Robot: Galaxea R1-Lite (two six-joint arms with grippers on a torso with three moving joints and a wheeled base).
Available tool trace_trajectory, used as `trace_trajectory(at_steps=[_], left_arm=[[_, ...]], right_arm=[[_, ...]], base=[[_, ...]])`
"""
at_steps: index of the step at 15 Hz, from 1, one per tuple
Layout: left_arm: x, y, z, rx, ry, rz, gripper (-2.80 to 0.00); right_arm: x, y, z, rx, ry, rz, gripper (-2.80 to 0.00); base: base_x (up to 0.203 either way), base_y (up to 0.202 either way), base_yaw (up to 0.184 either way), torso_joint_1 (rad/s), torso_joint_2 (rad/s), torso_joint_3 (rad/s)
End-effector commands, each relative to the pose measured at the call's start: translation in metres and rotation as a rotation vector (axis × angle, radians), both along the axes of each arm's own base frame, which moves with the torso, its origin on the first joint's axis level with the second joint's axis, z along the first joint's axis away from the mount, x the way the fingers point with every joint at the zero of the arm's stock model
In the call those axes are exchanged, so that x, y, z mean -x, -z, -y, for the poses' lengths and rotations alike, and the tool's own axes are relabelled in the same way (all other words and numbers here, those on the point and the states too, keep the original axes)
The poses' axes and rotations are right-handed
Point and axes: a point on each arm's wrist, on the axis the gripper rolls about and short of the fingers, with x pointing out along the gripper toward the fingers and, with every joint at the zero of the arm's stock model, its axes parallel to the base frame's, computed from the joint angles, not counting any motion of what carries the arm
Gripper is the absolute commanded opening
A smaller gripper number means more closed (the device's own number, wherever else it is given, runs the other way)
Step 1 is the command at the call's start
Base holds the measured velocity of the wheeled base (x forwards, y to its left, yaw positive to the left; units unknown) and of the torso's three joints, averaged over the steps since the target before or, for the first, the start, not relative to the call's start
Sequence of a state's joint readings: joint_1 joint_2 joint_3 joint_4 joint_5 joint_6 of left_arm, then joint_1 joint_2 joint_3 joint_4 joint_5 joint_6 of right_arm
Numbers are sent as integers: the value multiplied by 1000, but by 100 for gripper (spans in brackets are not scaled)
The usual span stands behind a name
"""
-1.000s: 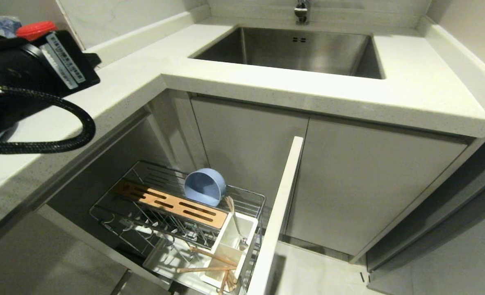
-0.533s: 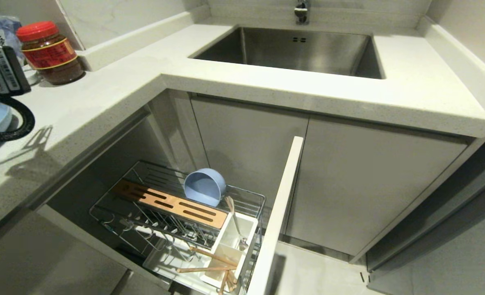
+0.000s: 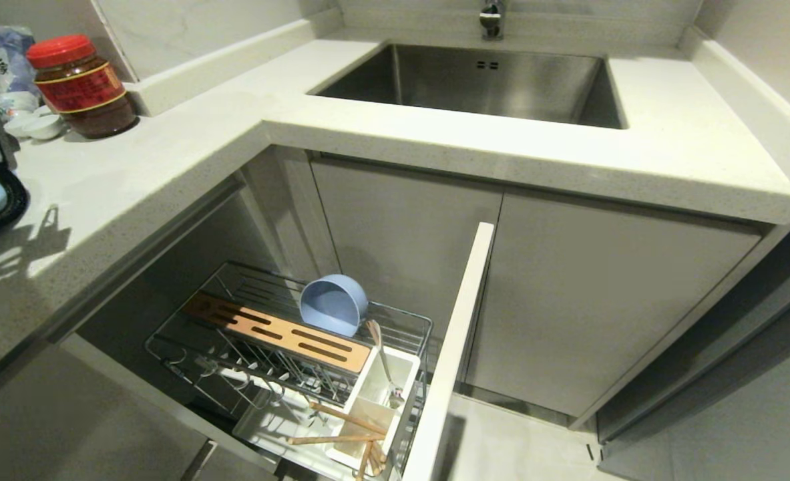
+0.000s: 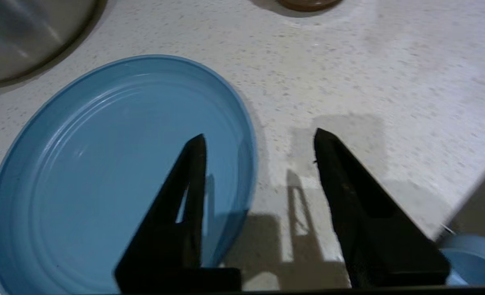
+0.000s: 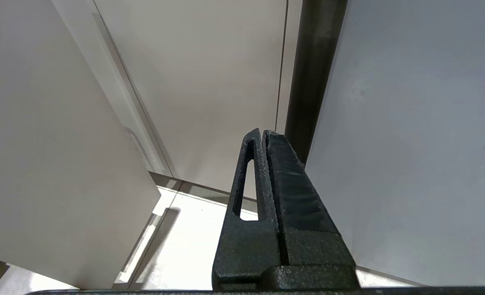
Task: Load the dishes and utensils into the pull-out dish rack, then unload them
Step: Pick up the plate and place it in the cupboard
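Two thin chopsticks (image 3: pixel 341 434) lie in the white box (image 3: pixel 374 407) of the pull-out rack (image 3: pixel 187 347); behind, the bowl (image 3: pixel 333 304). On the counter, the left gripper (image 4: pixel 258 143) hangs spread, empty, over the blue plate (image 4: pixel 103 164). The right gripper (image 5: pixel 262 135) is pressed closed.

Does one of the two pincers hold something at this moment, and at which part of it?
Nothing is held. The left pincer stands open over the rim of the blue plate on the counter, gripping nothing. The right pincer is shut and empty.
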State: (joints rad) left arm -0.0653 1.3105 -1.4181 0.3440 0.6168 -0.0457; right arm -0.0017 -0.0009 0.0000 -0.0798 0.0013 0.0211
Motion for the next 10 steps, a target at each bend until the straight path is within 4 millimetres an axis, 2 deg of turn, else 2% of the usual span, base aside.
trace_trajectory(at_steps=[1, 6, 10], left_arm=[[-24, 9, -6, -2, -43, -55, 0], [-46, 18, -15, 8, -87, -113, 0], [-51, 20, -15, 56, -101, -151, 0]], right_arm=[[-2, 7, 0, 0, 0, -24, -280], [-2, 7, 0, 0, 0, -24, -280], [-2, 7, 0, 0, 0, -24, -280]], base=[[0, 0, 0, 0, 0, 0], [0, 0, 0, 0, 0, 0], [0, 0, 0, 0, 0, 0]])
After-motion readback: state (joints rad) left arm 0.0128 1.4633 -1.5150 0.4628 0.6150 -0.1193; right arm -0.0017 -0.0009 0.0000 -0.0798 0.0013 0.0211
